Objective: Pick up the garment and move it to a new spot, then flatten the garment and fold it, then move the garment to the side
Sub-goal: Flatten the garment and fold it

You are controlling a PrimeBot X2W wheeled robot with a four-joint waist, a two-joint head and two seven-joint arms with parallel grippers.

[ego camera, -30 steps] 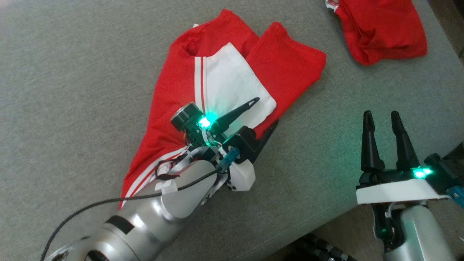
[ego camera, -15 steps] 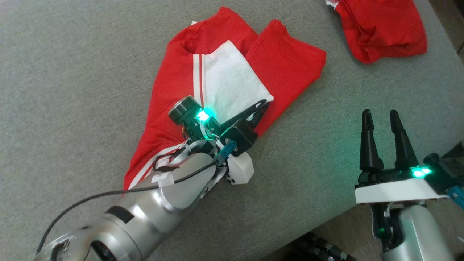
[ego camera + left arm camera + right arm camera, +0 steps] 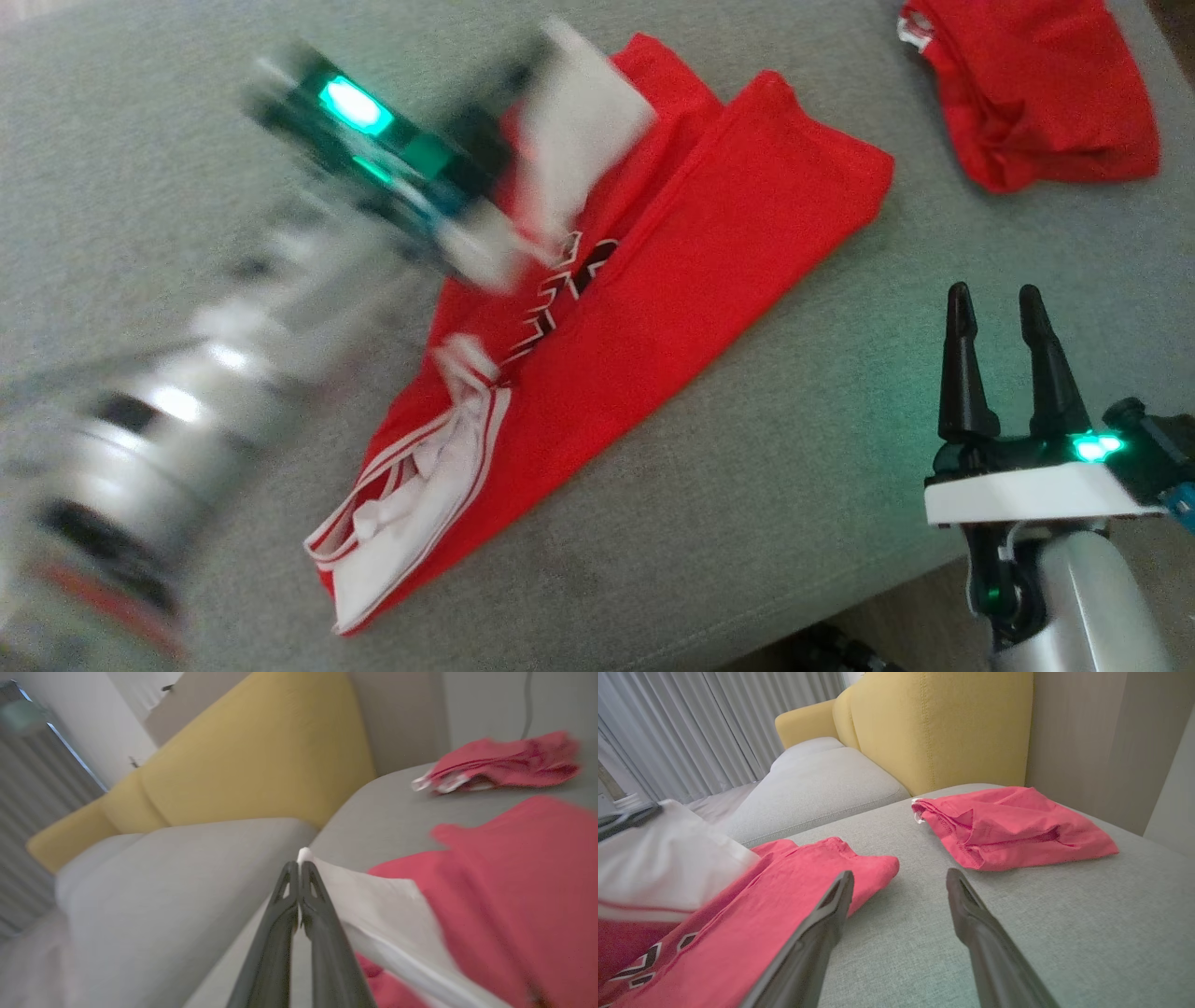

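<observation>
Jaws of the left gripper (image 3: 299,872) pinch a white flap (image 3: 373,896) of the red garment (image 3: 672,280), which lies on the grey sofa seat (image 3: 840,448); the right gripper (image 3: 997,308) hovers nearby, jaws open.

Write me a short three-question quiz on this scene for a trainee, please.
1. True or false: the left tool is shut on the white panel of the garment.
2. Pick one: the right tool is A) open and empty, B) shut on the garment, C) shut on nothing.
3. Fill in: on the grey cushion, the other red garment lies at the upper ____ of the head view.

Key: 1 true; 2 A; 3 right.
</observation>
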